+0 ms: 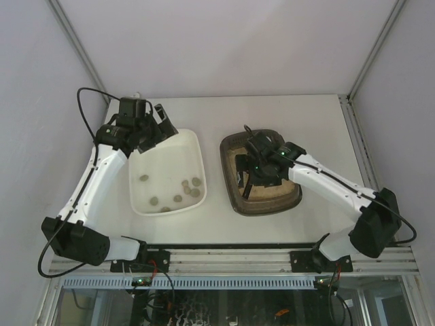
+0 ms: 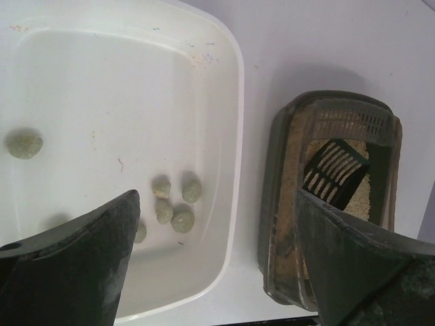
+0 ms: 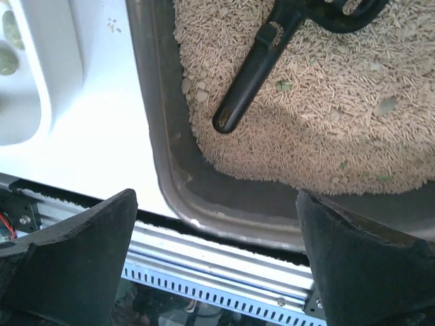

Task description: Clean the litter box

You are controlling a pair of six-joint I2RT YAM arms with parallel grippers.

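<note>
The dark brown-grey litter box with beige litter sits right of centre. It also shows in the left wrist view and the right wrist view. A black slotted scoop lies in the litter, its head in the left wrist view and its handle in the right wrist view. My right gripper hangs open and empty over the box's near left part, apart from the handle. My left gripper is open and empty over the white tray's far left corner.
The plain white tray left of the litter box holds several grey-green clumps, also seen in the left wrist view. A narrow strip of table separates tray and box. The metal rail at the table's near edge lies just below the box.
</note>
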